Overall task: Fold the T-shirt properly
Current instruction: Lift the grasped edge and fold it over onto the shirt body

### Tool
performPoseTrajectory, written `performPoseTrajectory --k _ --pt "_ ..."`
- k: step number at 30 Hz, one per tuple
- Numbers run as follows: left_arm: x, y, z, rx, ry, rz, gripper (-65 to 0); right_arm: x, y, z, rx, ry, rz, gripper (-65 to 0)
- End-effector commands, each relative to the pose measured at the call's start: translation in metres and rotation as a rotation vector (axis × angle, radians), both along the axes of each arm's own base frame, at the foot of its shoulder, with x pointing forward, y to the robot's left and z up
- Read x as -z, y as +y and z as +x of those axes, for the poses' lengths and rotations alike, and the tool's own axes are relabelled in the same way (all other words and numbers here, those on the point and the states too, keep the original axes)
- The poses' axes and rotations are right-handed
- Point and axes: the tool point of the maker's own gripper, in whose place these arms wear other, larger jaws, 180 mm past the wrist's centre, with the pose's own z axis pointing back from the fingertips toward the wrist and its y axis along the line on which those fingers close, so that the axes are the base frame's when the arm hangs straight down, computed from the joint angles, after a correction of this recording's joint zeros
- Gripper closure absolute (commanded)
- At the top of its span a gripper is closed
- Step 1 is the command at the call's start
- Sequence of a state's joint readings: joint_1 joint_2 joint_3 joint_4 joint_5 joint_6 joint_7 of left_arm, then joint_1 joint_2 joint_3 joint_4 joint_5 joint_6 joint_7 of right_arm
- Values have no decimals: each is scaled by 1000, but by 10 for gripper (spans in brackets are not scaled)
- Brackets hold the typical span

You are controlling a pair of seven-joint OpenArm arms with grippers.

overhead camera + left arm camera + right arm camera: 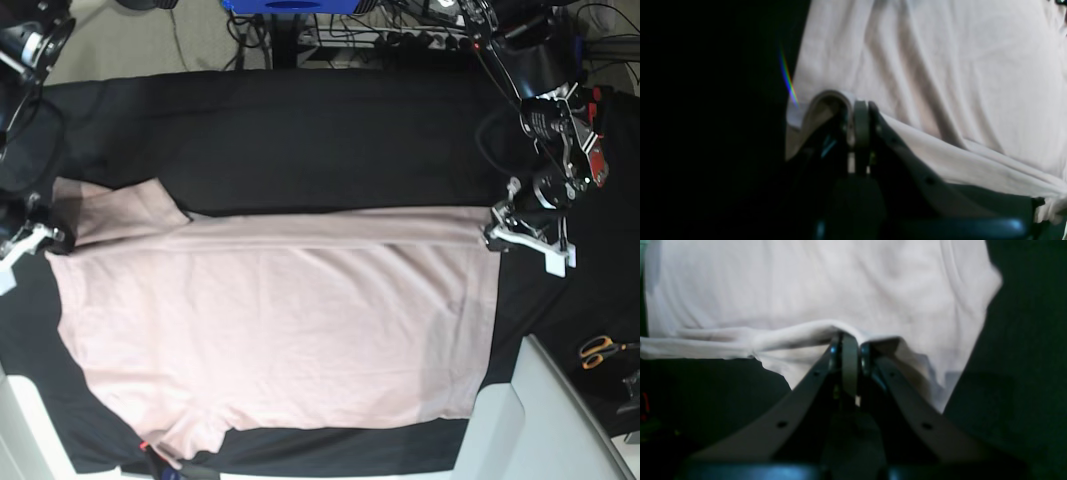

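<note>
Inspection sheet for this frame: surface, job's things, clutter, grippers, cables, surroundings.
Surface: black cloth table covering.
Job's things: pale pink T-shirt spread out, one long edge folded over and pinched at both ends.
Clutter: orange-handled scissors at the table's edge.
Grippers: left gripper and right gripper both shut on the T-shirt's edge.
Cables: black cables bundled beyond the table.
Surroundings: blue object, partly cut off.

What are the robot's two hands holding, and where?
Both hold the pale pink cotton T-shirt: left gripper pinches its hem edge, right gripper its shoulder edge, jaws shut.
</note>
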State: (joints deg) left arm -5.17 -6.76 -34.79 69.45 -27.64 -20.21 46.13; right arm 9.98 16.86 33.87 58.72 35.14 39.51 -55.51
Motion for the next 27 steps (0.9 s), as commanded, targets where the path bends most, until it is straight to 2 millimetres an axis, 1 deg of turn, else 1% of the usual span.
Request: performPoseTrajectory --k 1,3,4,7,9,11,13,17,20,22,23,25,27 --pt "-25 10 20 -11 -79 22 0 -16 -3 18 -8 -61 -8 -2" --pt "-28 12 24 -11 -88 27 0 -15 1 21 -27 -69 -16 -2" --pt "-29 12 25 -15 -89 27 0 -17 5 26 -39 -82 -18 -2" --pt "-36 23 31 -35 -93 46 0 -22 15 37 -71 -111 -26 -2" --pt "-38 22 33 -33 -98 47 0 -25 18 42 -80 -128 -29 -2" --pt "-43 23 40 -34 -110 47 0 -30 22 50 -93 -149 -32 -2" --pt "-43 26 42 -25 -97 87 0 -32 26 57 -105 -151 -28 -2" --pt "-44 30 48 -8 -72 156 0 -29 27 64 -104 -141 -11 -2" --pt "-55 30 60 -6 -96 164 0 -29 32 73 -100 -156 5 -2" --pt "-49 20 64 35 -77 164 0 -26 30 75 -98 -148 9 -2" --pt "-50 17 70 57 -80 176 0 -24 32 77 -103 -143 12 -2" --pt "-46 10 76 79 -95 185 0 -25 35 82 -104 -151 16 -2" --pt "-39 3 79 89 -101 182 0 -22 36 83 -98 -153 24 -2"
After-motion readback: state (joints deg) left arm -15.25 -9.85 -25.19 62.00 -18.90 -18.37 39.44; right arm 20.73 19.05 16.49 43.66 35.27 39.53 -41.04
